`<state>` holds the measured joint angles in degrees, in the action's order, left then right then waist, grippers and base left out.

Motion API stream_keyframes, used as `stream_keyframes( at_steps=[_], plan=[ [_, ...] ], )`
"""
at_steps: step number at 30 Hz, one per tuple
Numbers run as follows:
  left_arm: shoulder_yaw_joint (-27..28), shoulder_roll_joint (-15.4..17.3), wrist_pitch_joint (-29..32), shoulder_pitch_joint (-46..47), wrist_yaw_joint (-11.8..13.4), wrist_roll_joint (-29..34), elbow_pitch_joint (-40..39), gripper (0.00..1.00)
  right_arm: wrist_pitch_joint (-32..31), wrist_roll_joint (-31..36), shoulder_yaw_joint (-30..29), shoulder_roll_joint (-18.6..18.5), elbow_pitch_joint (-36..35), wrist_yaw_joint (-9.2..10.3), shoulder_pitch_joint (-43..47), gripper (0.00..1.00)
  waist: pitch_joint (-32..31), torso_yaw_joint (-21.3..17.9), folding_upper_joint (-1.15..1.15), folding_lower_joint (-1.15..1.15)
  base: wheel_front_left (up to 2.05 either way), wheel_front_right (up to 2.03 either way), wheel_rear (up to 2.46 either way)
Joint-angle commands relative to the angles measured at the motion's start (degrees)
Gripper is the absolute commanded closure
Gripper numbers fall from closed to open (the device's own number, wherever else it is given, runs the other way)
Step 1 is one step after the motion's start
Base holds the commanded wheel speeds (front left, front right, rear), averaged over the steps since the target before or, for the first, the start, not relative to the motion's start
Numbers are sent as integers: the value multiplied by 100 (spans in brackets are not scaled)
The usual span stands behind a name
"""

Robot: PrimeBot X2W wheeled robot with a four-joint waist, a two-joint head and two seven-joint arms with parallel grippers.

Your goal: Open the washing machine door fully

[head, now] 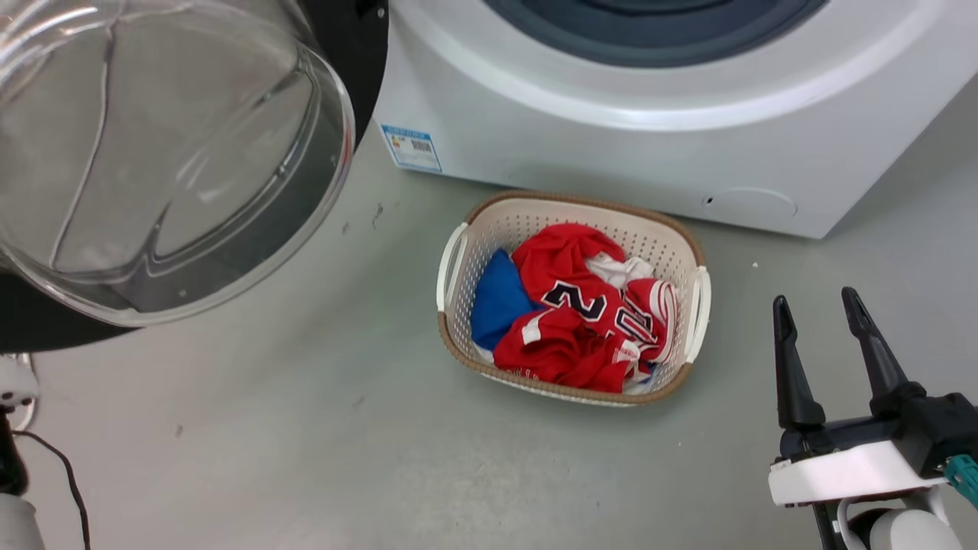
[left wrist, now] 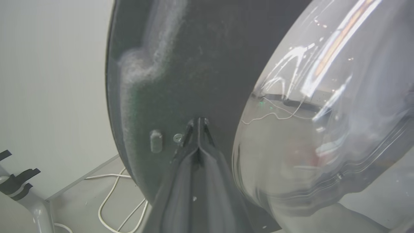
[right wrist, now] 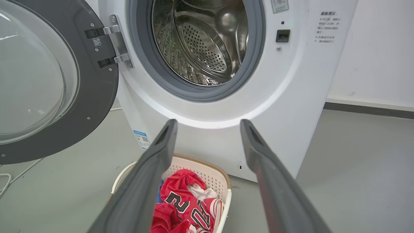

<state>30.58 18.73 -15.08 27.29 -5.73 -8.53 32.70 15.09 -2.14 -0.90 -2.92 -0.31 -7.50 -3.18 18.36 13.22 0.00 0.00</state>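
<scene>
Far left, the washing machine door (head: 160, 160) stands swung wide open on its hinge. Your left pincer (left wrist: 199, 122) is closed, fingers together with nothing between them, tips against the door's black inner rim. The washing machine (head: 611, 137) is in the middle, with a laundry basket (head: 573, 201) of red clothes (head: 569, 321) just before it. Your right pincer (head: 814, 299) is low right, spread open and empty.

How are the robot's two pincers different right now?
The left pincer is shut, fingers together; the right pincer is open, fingers apart. The left pincer's tips are at the washing machine door; the right pincer hangs over the floor near the laundry basket. Both have two long dark fingers.
</scene>
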Motion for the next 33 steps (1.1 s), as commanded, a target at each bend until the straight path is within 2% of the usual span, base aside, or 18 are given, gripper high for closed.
stream_keyframes(
  at_steps=[1,6,13,21,33],
  plan=[
    [51,-62,-13,-154,-30,73,-140,100,10,-58,-19,9,9,1,83,0,-236,-34,0,0,0,0,0],
    [82,-201,-14,-644,-95,278,-671,100,10,-171,-33,9,85,1,265,0,-788,-109,0,0,0,0,0],
    [-151,-425,-13,-1373,-148,509,-1491,100,10,-225,-106,9,86,1,544,0,-1406,-249,0,0,0,0,0],
    [-800,-968,-13,-2080,-157,787,-2518,100,10,-275,-109,10,31,1,770,0,-1836,-486,0,0,0,0,0],
    [-1879,-1446,-13,-2688,-151,870,-3292,100,10,-252,-152,10,-104,1,865,0,-2010,-882,0,0,0,0,0]
  ],
)
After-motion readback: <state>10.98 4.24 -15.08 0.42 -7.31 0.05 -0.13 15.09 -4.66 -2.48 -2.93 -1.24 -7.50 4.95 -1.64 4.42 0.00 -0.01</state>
